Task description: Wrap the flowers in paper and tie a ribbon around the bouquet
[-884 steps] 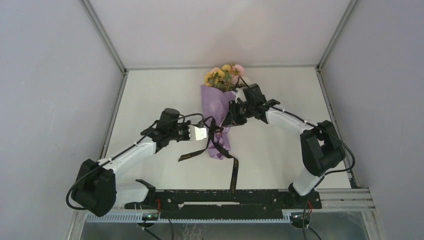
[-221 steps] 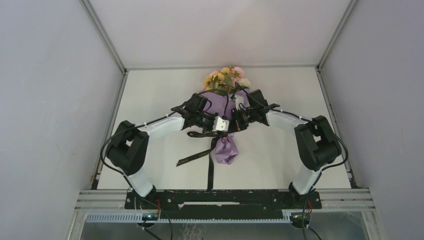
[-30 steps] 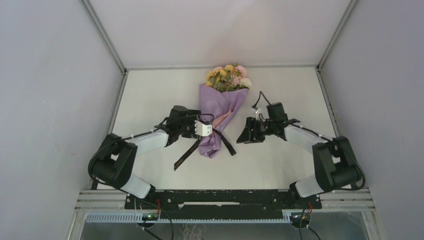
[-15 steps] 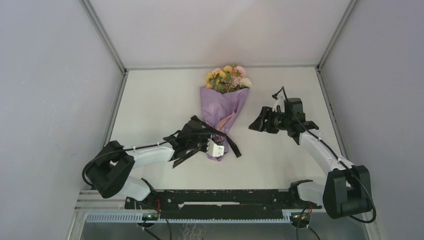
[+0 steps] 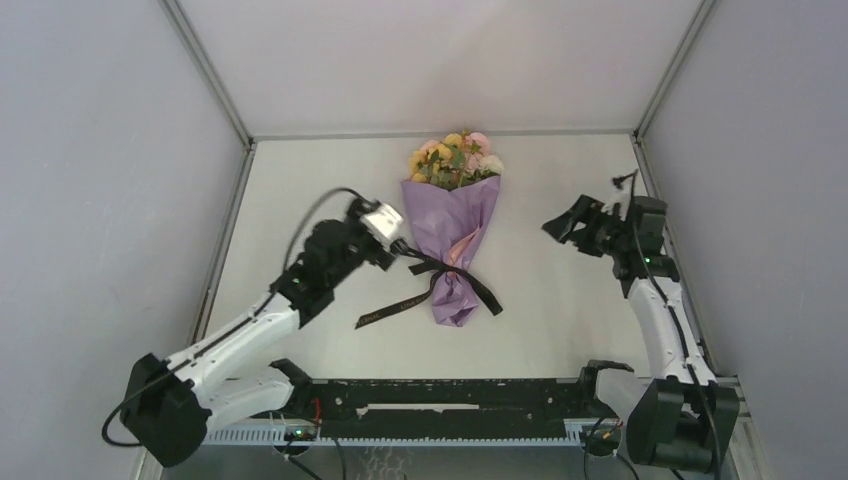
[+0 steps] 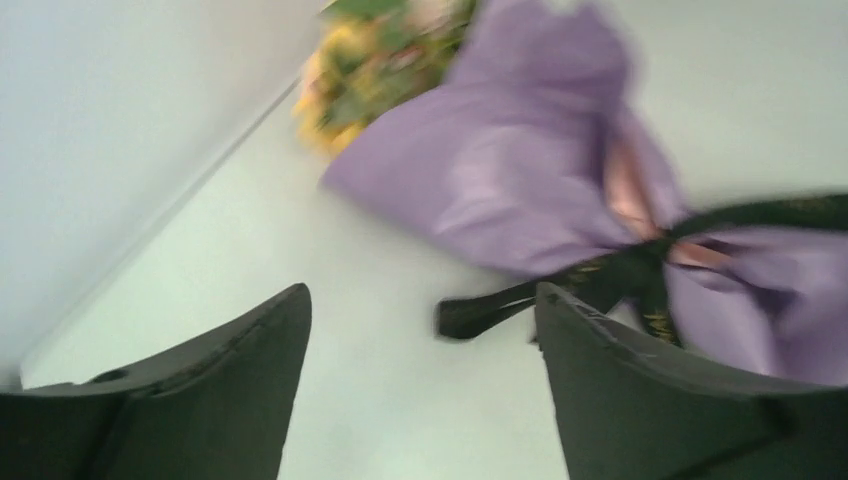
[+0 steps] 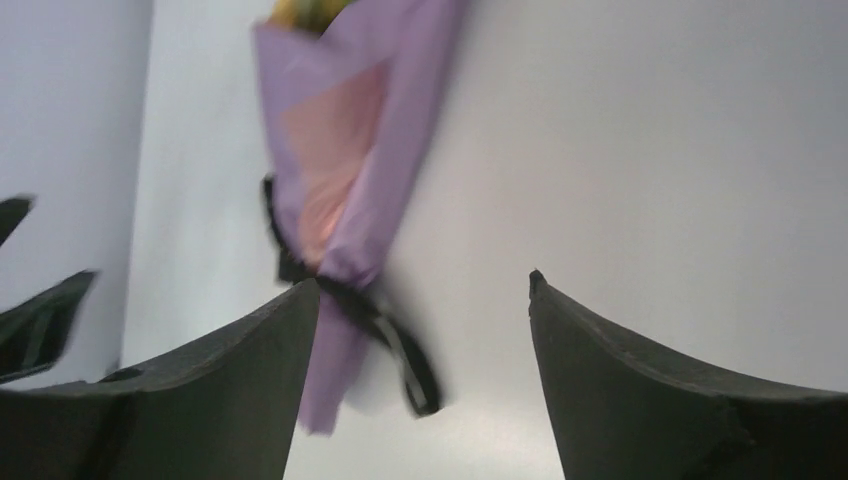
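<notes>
Lilac-paper flower bouquet [image 5: 450, 215], black fabric ribbon [image 5: 432, 268] tied around it.
We hold left claw [image 6: 420, 292] wide beside it, right claw [image 7: 422, 282] wide, well apart.

top: we're up high, looking down, far off | wrists: we're low, closer, facing inward from either side | shared: bouquet [image 5: 455, 215] in all three

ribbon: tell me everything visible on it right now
The ribbon is a narrow black fabric band with small gold lettering, cinched around the lower part of the lilac paper cone, where pink inner paper shows. It appears tied there, but the knot is too blurred to read. One long tail lies flat on the table toward the near left, a shorter one toward the near right. A short end points at the open left gripper, which does not hold it.
</notes>
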